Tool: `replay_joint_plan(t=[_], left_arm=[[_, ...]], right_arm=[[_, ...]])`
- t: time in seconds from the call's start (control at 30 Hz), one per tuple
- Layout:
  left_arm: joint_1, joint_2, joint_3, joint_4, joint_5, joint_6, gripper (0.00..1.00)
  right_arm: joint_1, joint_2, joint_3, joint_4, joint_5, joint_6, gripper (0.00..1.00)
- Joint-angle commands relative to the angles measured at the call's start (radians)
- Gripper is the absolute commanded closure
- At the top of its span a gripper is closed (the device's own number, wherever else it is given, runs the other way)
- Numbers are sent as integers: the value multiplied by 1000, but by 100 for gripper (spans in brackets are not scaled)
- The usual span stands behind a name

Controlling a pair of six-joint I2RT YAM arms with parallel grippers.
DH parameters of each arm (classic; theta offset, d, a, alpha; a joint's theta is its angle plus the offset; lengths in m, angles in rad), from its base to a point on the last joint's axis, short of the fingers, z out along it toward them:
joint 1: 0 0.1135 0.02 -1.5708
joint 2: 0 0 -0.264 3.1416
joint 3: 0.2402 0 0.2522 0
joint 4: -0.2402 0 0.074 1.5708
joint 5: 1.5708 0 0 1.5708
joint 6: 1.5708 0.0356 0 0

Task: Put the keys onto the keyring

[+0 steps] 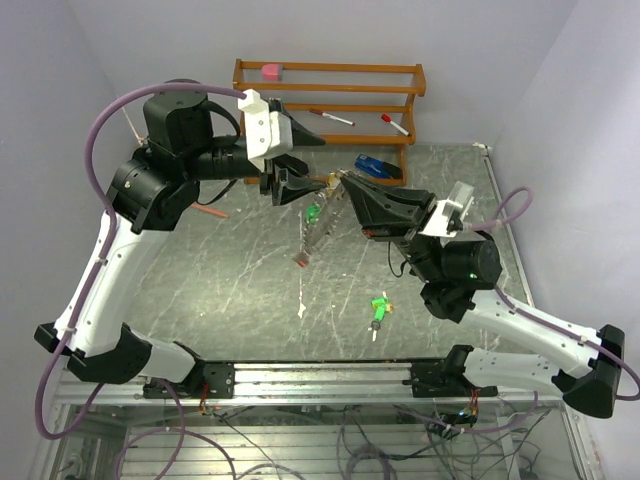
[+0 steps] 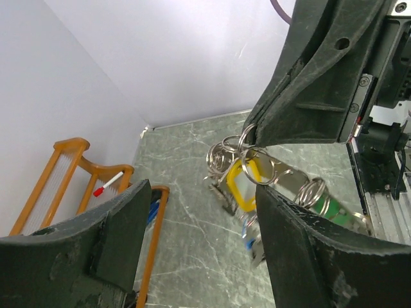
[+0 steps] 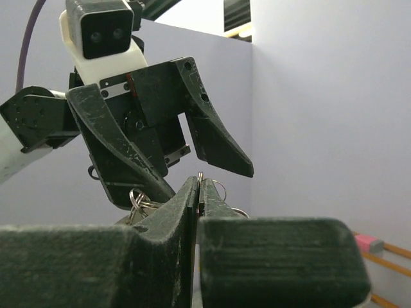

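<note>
My right gripper (image 1: 343,179) is shut on the keyring (image 1: 330,183), a bunch of silvery rings held above the table. Keys hang from it, one with a green head (image 1: 313,212) and one with a red end (image 1: 300,260). In the left wrist view the rings (image 2: 247,144) carry a yellow-headed key (image 2: 241,183), a green one (image 2: 334,208) and a blue one (image 2: 247,234). My left gripper (image 1: 322,164) is open, its jaws either side of the bunch and not touching it. In the right wrist view my shut gripper (image 3: 199,183) pinches a ring. A loose green-headed key (image 1: 378,308) lies on the table.
A wooden rack (image 1: 330,90) stands at the back with two red-capped pens (image 1: 330,117) and a pink block (image 1: 271,71). A blue object (image 1: 375,167) lies at its foot. A thin reddish stick (image 1: 212,212) lies on the table's left. Walls close in on both sides.
</note>
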Motion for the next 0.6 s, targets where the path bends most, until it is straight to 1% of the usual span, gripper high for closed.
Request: replay_joint_plan(t=[0.0,0.2,0.27,0.4,0.57], left_arm=[[3,-6,-16,5,38,10,23],[3,-2,-41,-34,84,66,23],[3,1,-39,-54,58,93,23],[3,-7,-31,-79,-5,134,24],[3,-13,-13,-109,66,151,24]], right_arm=[[2,-33,77,-92,41,91,100],[2,-31,96,-166,42,177,100],[2,-27,97,-181,34,194,100],[2,-25,150,-230,8,230,100],[3,-23,184,-290,-24,241,100]])
